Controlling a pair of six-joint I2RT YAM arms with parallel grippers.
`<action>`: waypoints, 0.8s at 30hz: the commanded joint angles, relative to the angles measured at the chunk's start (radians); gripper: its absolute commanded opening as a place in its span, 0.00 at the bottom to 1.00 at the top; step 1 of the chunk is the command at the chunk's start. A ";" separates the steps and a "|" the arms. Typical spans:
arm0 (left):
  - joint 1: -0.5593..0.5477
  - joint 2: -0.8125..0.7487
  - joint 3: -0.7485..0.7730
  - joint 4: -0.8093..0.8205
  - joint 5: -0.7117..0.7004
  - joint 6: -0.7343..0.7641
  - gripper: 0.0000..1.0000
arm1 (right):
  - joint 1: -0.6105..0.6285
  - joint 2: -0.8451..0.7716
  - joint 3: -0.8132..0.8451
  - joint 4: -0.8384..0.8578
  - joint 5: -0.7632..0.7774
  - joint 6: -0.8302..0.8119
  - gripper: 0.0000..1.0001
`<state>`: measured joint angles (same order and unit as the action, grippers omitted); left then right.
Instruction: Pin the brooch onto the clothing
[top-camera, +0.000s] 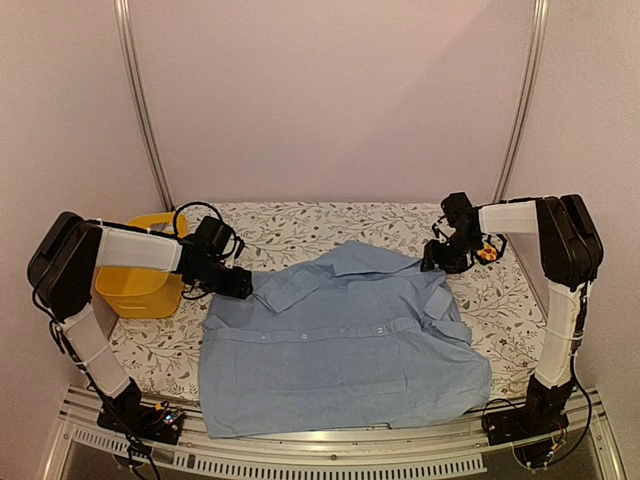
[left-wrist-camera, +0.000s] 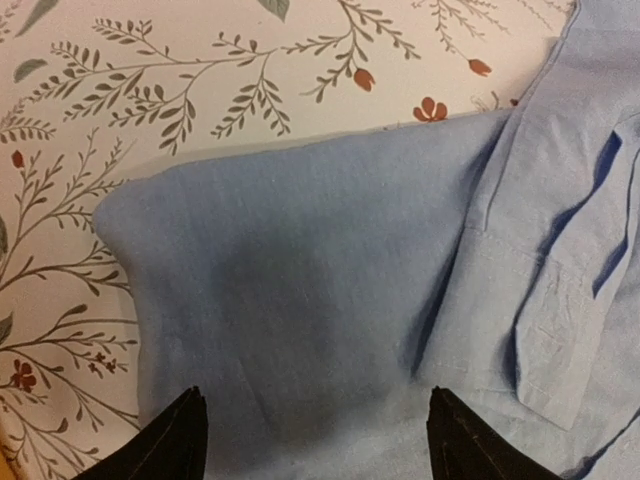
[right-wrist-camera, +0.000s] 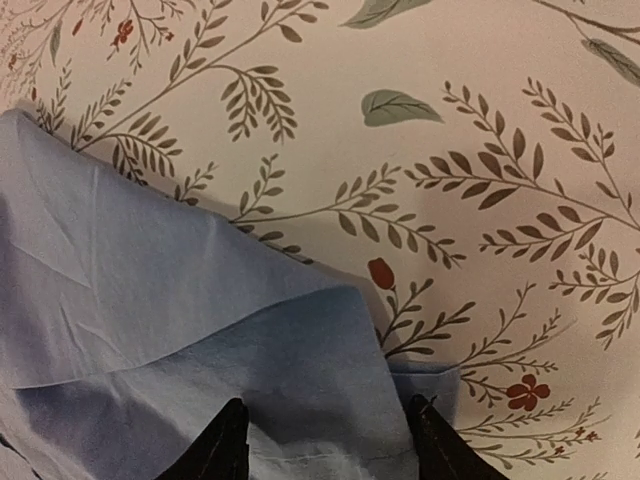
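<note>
1. A yellow basket (top-camera: 140, 290) is seen at the far left of the table, beside the left arm. It is judged to play no part in the pinning.
2. The left gripper (top-camera: 238, 282) is held low over the far left corner of the shirt (top-camera: 340, 350), close to a sleeve's cuff. Its jaws are spread wide. In the left wrist view its fingers (left-wrist-camera: 185, 440) are seen on either side of flat blue cloth, and nothing is gripped.
3. The shirt is spread front up across the middle of the flowered tablecloth (top-camera: 300, 225), with the button row visible and some bunching at its far right corner. No brooch is seen anywhere on it, so the pinning is judged not yet done.
4. The right gripper (top-camera: 440, 258) is placed at the shirt's far right corner. Its jaws are parted over the edge of the cloth, and in the right wrist view nothing is seen clamped between them.
5. The brooch (top-camera: 487, 253) is seen as a small orange-yellow spot just right of the right gripper, off the shirt. Whether it lies on the tablecloth or rests against the arm cannot be told. The task is judged to be at an early stage, as the brooch is yet to be picked up, carried to the shirt and fastened.
</note>
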<state>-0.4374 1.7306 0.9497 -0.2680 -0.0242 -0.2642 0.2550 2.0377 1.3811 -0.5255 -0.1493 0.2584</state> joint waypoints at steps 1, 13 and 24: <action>0.008 0.040 -0.012 0.011 -0.025 -0.029 0.75 | -0.006 0.062 0.028 -0.017 -0.088 0.022 0.36; 0.028 0.183 0.076 -0.016 -0.174 0.022 0.75 | -0.026 -0.082 0.136 0.071 0.127 -0.068 0.00; 0.077 0.258 0.188 -0.007 -0.207 0.089 0.75 | -0.075 0.116 0.307 0.112 0.118 -0.203 0.00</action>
<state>-0.3836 1.9396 1.1221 -0.2398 -0.1944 -0.2230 0.2245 2.0377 1.6272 -0.4458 -0.0624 0.1093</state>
